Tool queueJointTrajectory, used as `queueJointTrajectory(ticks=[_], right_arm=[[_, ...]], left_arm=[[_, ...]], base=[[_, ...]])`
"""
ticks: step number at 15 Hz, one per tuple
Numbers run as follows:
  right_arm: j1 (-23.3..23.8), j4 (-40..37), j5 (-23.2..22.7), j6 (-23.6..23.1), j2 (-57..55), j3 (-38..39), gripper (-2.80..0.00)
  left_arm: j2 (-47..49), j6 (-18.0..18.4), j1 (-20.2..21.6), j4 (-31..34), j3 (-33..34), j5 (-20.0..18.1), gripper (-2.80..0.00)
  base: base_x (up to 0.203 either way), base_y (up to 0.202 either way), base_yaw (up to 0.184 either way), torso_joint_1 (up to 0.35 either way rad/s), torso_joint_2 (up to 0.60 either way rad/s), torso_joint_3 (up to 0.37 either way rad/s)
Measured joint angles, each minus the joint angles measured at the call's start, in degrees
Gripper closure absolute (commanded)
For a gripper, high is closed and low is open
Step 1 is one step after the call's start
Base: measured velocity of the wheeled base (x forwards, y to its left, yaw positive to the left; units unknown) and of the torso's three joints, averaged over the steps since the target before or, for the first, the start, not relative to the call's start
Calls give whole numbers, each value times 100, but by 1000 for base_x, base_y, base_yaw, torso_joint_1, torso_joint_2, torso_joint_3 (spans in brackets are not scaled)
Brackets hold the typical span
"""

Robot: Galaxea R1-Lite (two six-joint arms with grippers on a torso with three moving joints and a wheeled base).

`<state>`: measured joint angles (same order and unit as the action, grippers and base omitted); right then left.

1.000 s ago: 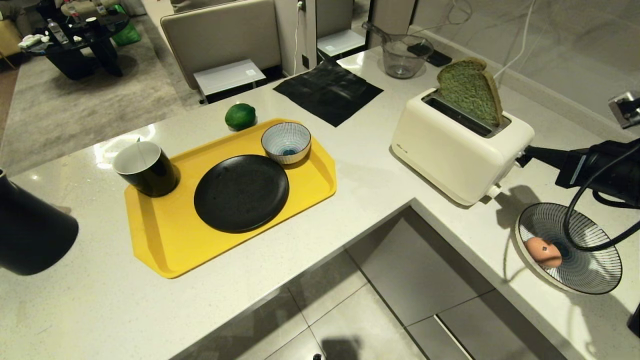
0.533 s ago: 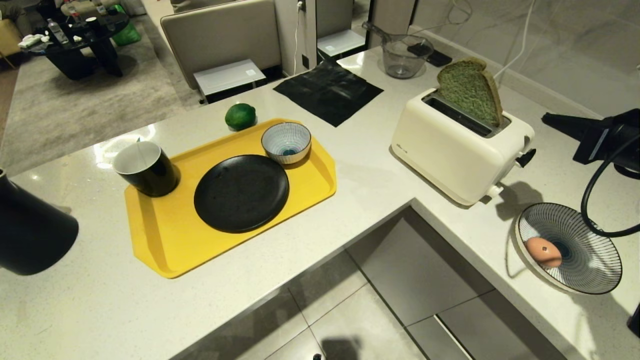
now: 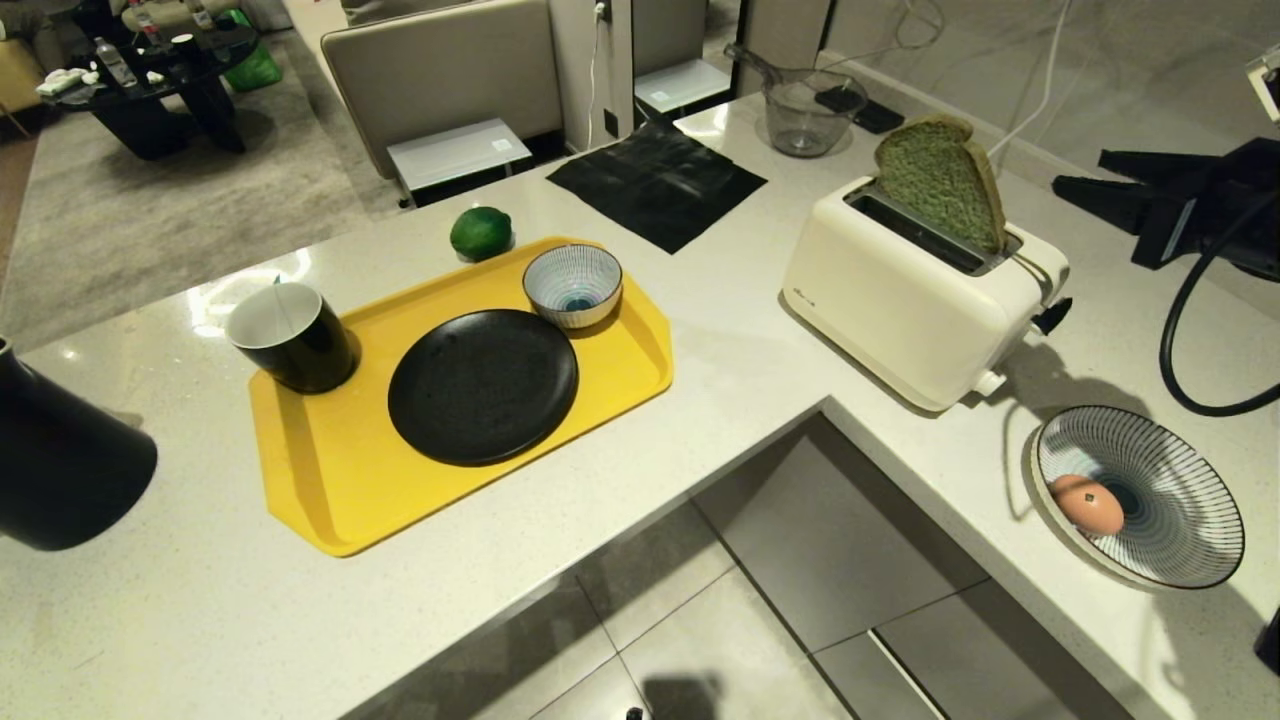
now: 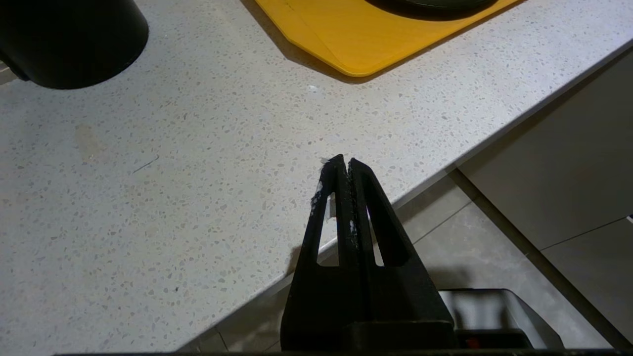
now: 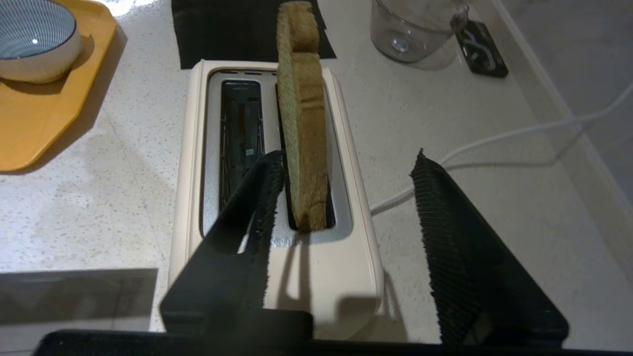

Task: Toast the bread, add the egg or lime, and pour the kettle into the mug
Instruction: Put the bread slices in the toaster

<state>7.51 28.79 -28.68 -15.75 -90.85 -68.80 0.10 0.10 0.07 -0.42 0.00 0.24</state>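
one slice of bread [image 3: 940, 182] stands in the toaster [image 3: 915, 295]; right gripper [image 5: 346, 163], at three o'clock, jaws spread and empty, could tip it by grazing its crust.

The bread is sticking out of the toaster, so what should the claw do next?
Probably move the open right claw forward to straddle the bread. The slice stands high in the toaster slot, the claw hangs short of it, and the black plate sits bare.
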Motion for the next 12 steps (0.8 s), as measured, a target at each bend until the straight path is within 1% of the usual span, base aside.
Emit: queueJointTrajectory(ticks=[1, 4, 6, 7, 9, 12], right_arm=[[-105, -26, 38, -175, -56, -107, -280], [-428, -30, 422, -765, -188, -267, -280], [-587, -41, 484, -1073, -262, -291, -280], [-671, -51, 590, -1153, -307, -315, -280], [-830, -70, 851, -1169, -411, -406, -280], [-1000, -76, 909, -1169, -575, -700, -280]], left_arm=[[0, 0, 0, 0, 0, -2, 0], [0, 0, 0, 0, 0, -2, 0], [0, 0, 0, 0, 0, -2, 0], [0, 1, 0, 0, 0, 0, 0], [0, 0, 0, 0, 0, 0, 0], [0, -2, 0, 0, 0, 0, 0]], base=[[0, 0, 0, 0, 0, 0], [0, 0, 0, 0, 0, 0], [0, 0, 0, 0, 0, 0], [0, 0, 0, 0, 0, 0], [0, 0, 0, 0, 0, 0], [0, 0, 0, 0, 0, 0]])
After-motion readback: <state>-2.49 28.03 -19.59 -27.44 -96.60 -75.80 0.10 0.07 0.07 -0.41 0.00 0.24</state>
